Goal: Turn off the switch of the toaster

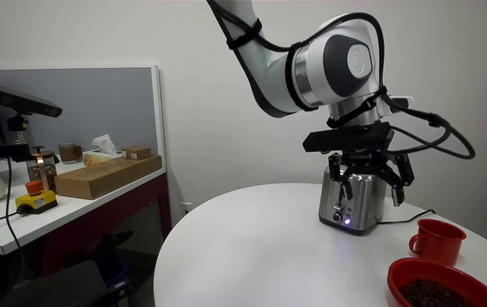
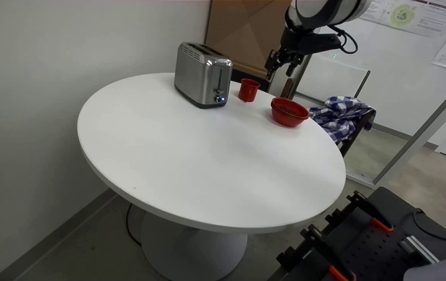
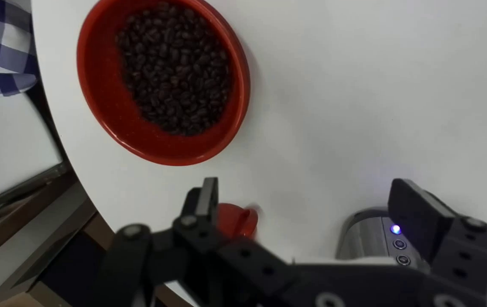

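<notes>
The silver toaster (image 1: 364,213) stands upright on the round white table, and it also shows in an exterior view (image 2: 193,76). Its front has a lever (image 2: 219,92) low in its slot, a dark knob (image 1: 337,217) and a lit blue-violet light (image 1: 347,221). In the wrist view the toaster (image 3: 360,241) is partly hidden by the right finger; its lit light (image 3: 395,229) and two unlit buttons (image 3: 401,251) show. My gripper (image 3: 306,181) is open and empty, pointing down. It hangs above the table on the mug side of the toaster (image 2: 280,74), apart from it.
A red mug (image 1: 441,242) stands near the toaster, partly behind my left finger in the wrist view (image 3: 232,219). A red bowl (image 2: 287,120) of dark beans sits near the table edge. A power cable (image 1: 405,221) runs behind the toaster. A checked cloth (image 2: 340,117) lies beyond the table.
</notes>
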### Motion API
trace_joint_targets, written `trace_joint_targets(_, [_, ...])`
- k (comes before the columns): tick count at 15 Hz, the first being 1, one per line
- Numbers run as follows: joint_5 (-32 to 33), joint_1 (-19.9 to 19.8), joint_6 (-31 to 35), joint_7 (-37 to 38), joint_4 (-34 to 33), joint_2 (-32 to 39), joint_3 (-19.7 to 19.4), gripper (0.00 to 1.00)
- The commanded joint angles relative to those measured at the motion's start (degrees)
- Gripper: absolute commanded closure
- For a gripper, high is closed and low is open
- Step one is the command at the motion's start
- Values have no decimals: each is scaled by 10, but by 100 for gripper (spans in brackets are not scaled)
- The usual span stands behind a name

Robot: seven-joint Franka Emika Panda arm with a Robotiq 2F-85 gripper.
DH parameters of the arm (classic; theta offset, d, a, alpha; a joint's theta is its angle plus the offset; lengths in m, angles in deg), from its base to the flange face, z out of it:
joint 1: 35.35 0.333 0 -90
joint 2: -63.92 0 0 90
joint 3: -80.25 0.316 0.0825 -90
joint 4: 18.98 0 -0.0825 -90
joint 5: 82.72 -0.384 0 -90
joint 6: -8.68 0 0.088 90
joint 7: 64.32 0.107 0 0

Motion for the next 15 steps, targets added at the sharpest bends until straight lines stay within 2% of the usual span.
trace_joint_targets(1, [-5, 19, 16, -8, -51, 61, -11, 0])
trace_joint_targets(15, [-15, 48, 101, -3, -148, 201, -29, 0])
